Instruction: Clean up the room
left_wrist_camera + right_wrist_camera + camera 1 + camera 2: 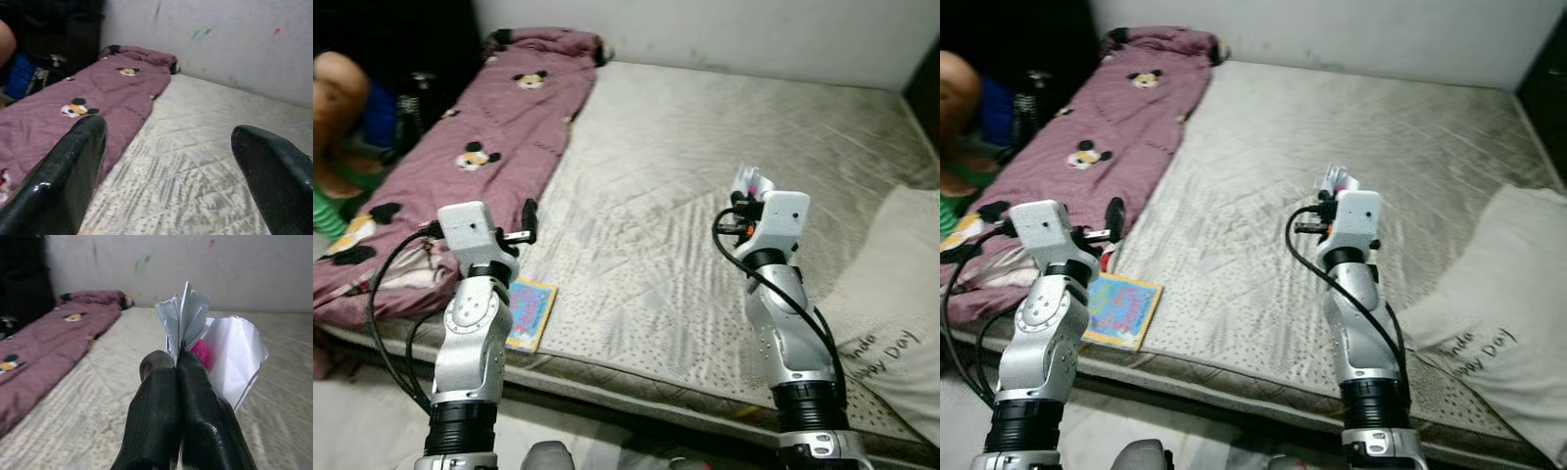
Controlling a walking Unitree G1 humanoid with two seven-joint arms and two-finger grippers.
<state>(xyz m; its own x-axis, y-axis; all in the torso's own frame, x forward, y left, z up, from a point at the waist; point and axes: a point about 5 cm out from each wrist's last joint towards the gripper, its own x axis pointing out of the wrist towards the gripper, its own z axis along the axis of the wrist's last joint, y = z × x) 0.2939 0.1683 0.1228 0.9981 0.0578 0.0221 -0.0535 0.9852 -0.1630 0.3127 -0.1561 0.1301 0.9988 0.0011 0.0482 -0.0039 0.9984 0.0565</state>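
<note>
My right claw (177,363) pinches one crumpled white wrapper (230,352) above the bed (705,166); my left claw (171,147) gapes empty near one book (1119,308).

— Where's the blanket (480,147)?
— On the mattress (705,196), along its nine o'clock edge; book (530,313) at seven by the near edge, pillow (891,284) at four o'clock

A bed (705,196) with a pale, quilted, patterned mattress surface occupies most of the room. A mauve blanket (480,147) printed with cartoon mouse figures lies along its left side. A white pillow (891,294) with script lettering rests at the right. A light-coloured wall (724,34), marked with faint smudges, stands behind. The left corner is dark.
</note>
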